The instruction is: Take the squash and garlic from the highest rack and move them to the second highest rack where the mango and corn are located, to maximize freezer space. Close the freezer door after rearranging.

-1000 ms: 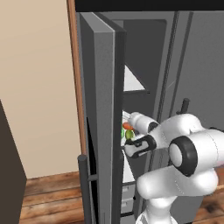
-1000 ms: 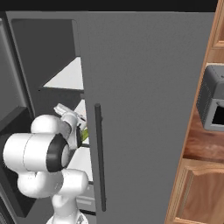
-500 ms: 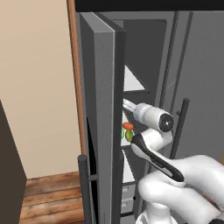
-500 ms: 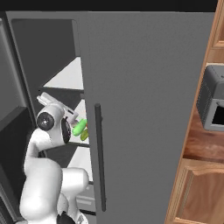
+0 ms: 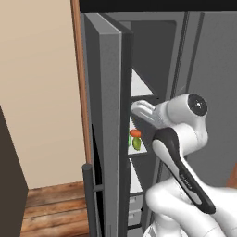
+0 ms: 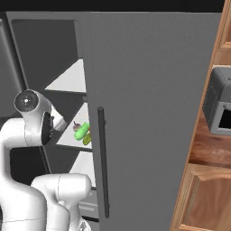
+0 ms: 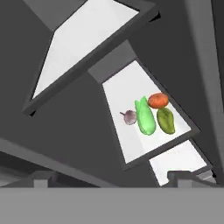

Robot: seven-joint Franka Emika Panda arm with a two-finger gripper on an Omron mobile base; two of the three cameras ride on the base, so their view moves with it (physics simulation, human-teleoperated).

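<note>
Freezer door [image 5: 105, 129] open beside beige wall [image 5: 41, 92].

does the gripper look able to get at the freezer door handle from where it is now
Probably not directly: the gripper points into the freezer at the shelf with the garlic, while the door handle is on the open door's outer face, so the arm must withdraw first.

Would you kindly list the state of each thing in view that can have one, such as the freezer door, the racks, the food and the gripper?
freezer door: open, swung wide.
highest rack: bare where it shows.
second highest rack: holds four foods.
garlic: lying on the second highest rack.
squash: lying beside the corn.
mango: on the same rack.
corn: on the same rack.
gripper: open, empty, back from the racks.
</note>
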